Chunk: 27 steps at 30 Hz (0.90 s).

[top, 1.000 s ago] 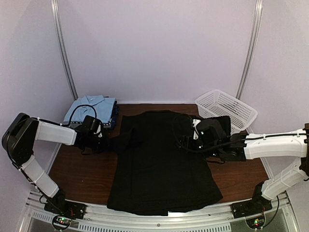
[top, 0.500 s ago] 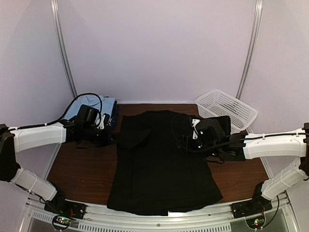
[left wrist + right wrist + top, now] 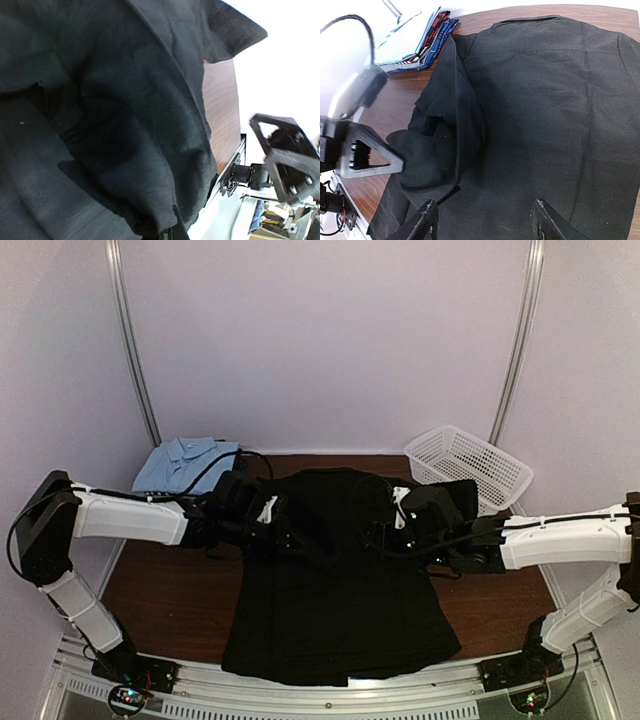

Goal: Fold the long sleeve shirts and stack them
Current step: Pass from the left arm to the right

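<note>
A black shirt (image 3: 545,100) covers most of the brown tabletop (image 3: 395,97), its collar toward the far edge. Its left side is doubled inward into a bunched, raised fold. At that fold sits the left gripper (image 3: 395,161), a blurred black triangular frame, apparently touching the cloth, though the contact is hard to make out. At the far left corner lies a stack of folded shirts (image 3: 420,42) with light blue on top and plaid edges beneath. The right gripper (image 3: 484,216) hangs over the black shirt, fingers (image 3: 420,225) well apart with nothing between them.
</note>
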Each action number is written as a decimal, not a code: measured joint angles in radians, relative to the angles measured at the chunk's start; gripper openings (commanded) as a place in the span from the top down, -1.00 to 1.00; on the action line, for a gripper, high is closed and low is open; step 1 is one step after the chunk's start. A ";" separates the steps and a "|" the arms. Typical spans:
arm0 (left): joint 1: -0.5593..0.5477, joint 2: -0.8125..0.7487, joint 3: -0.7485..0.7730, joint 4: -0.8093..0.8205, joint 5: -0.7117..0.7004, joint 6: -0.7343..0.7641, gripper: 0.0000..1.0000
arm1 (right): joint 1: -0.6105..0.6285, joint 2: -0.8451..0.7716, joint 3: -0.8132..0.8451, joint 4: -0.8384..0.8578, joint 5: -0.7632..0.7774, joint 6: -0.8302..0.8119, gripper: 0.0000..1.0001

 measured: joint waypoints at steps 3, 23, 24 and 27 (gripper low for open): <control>0.000 0.055 0.018 0.040 0.015 -0.031 0.84 | 0.006 0.000 0.000 0.000 0.000 0.001 -0.36; 0.000 0.203 0.099 0.247 0.091 -0.139 0.92 | 0.077 0.158 -0.106 0.249 -0.039 -0.008 -0.49; 0.000 0.203 0.103 0.247 0.093 -0.139 0.92 | 0.077 0.166 -0.114 0.279 -0.041 -0.011 -0.49; 0.000 0.203 0.114 0.248 0.098 -0.139 0.92 | 0.077 0.196 -0.135 0.367 -0.041 -0.037 -0.48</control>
